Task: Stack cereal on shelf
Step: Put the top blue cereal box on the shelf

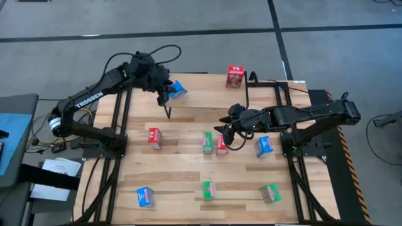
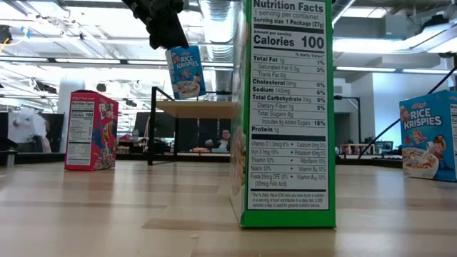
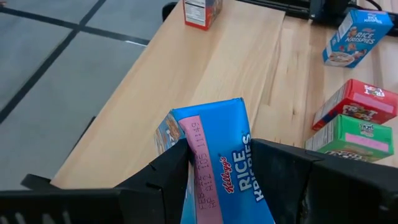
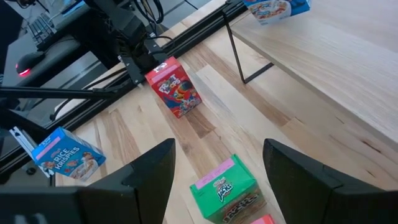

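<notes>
My left gripper [image 2: 163, 32] is shut on a blue cereal box [image 1: 178, 90], held in the air over the left end of the shelf [image 1: 251, 94]; the low view shows the box [image 2: 184, 71] above the plank [image 2: 196, 108]. One red box [image 1: 235, 76] stands on the shelf's far edge. My right gripper [image 1: 226, 129] hovers open above a green box [image 4: 227, 193] and a red box [image 1: 221, 145] standing side by side on the table, touching neither. My left gripper pinches the blue box's upper end [image 3: 214, 155] between its two fingers [image 3: 168, 174], one on each of two opposite faces. The fingers slant down from the table's left. The box hangs below them, slightly tilted and clear of the shelf.
More boxes stand on the table: red [image 1: 154, 137] at left, blue [image 1: 264, 146] at right, and blue [image 1: 145, 197], green [image 1: 208, 189] and green [image 1: 271, 193] near the front edge. The shelf's black legs [image 4: 239, 56] stand at its ends.
</notes>
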{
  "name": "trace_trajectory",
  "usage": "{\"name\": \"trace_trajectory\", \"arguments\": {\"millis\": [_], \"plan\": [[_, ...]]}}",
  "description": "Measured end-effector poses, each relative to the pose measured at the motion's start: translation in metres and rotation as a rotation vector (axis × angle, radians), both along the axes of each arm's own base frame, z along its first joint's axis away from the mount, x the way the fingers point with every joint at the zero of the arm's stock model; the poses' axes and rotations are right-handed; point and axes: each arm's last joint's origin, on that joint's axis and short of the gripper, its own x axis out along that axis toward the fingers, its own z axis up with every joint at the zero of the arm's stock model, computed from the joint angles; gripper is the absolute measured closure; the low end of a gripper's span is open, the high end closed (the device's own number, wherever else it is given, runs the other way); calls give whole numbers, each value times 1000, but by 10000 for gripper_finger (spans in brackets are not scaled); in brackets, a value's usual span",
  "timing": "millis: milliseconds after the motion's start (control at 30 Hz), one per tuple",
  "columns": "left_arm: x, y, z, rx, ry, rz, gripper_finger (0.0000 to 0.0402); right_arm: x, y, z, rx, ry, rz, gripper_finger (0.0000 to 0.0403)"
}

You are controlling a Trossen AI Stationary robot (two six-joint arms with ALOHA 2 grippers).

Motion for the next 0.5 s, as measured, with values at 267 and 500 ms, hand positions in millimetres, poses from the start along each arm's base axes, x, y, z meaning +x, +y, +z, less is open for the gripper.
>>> {"name": "trace_trajectory", "arguments": {"millis": [267,500], "plan": [[0,0,0,-23,-9,41,249,0,0,0,0,0,0,137],[0,1,0,-54,-23,64,248,0,0,0,0,-1,0,137]]}}
